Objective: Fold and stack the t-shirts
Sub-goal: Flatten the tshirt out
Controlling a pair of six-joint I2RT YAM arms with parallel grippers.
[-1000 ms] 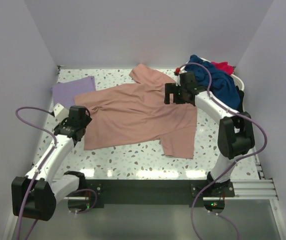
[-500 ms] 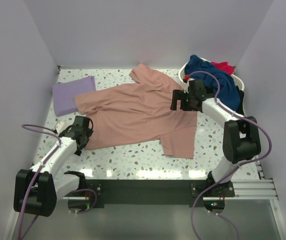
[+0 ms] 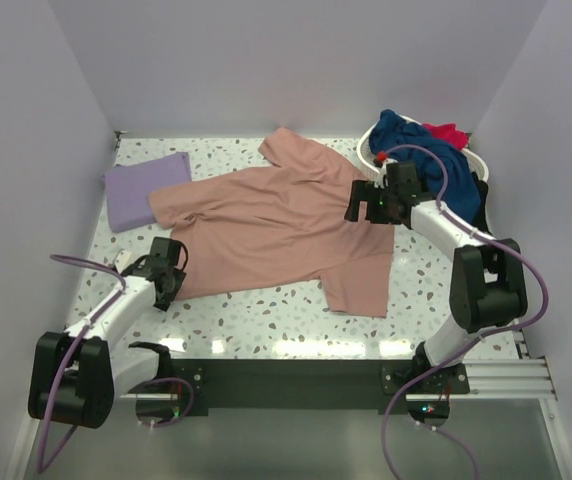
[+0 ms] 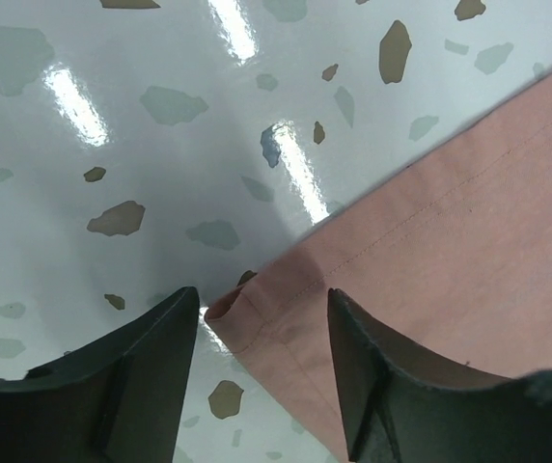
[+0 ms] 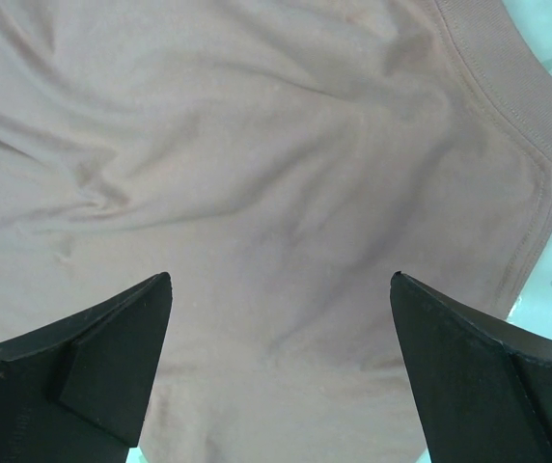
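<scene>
Low over the bench's (image 4: 112, 96) left side, left gripper (image 4: 263, 299) straddles the dusty-pink t-shirt's (image 3: 276, 225) hem corner, jaws apart; right gripper (image 5: 281, 278) hovers spread above its collar

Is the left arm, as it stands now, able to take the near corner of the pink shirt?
Probably yes. The left claw is open just above the pink shirt, and the shirt's corner sits between its fingers. The corner lies on the table and nothing covers it.
</scene>
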